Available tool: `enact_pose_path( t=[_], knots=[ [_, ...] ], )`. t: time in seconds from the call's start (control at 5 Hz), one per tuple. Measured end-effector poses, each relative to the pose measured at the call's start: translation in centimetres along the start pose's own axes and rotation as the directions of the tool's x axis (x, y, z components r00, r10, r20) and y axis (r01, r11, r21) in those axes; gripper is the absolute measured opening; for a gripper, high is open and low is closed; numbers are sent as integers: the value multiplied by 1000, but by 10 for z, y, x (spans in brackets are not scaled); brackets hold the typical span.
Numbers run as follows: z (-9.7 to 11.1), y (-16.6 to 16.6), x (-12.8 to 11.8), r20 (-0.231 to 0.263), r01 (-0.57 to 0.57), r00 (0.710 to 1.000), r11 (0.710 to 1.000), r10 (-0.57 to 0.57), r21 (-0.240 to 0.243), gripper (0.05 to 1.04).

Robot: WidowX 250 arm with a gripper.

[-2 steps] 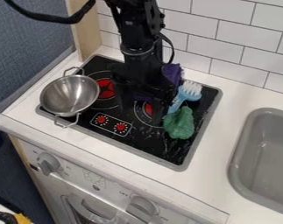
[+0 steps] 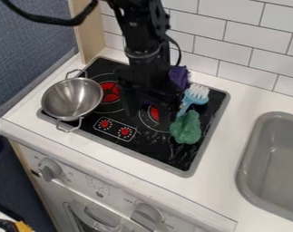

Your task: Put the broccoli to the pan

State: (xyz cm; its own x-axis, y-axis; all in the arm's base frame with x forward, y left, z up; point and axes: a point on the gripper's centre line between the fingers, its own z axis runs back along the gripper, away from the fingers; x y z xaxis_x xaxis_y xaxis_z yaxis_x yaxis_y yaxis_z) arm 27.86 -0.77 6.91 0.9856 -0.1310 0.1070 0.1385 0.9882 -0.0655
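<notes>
Our tool (image 2: 149, 117) has shifted only slightly, its fingers spread over the stove (image 2: 163, 154) near the frame's centre. The broccoli (image 2: 186, 128) remains right of centre, well apart from the pan (image 2: 71, 100) at left; we judge grasping comes first.

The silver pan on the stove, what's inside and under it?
Only bare metal shows inside the pan. It covers part of the stovetop, so anything directly beneath is hidden. The broccoli lies outside it.
</notes>
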Motion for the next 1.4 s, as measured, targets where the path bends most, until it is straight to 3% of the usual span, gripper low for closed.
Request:
enact_pose_path(
  t=[0.2,0.4,0.6,1.0,1.2,1.4],
  knots=[
    [11,-3,-1,-32,10,999,1000,-10,4,1001],
    [23,-28,22,12,119,993,993,-119,9,1000],
    [4,-47,43,-33,189,981,982,-189,8,1000],
    [-28,-56,53,-122,213,970,977,-208,25,1000],
    [-28,-48,51,-141,186,974,982,-179,38,946],
    [-31,-44,45,-157,174,974,984,-166,40,663]
  ],
)
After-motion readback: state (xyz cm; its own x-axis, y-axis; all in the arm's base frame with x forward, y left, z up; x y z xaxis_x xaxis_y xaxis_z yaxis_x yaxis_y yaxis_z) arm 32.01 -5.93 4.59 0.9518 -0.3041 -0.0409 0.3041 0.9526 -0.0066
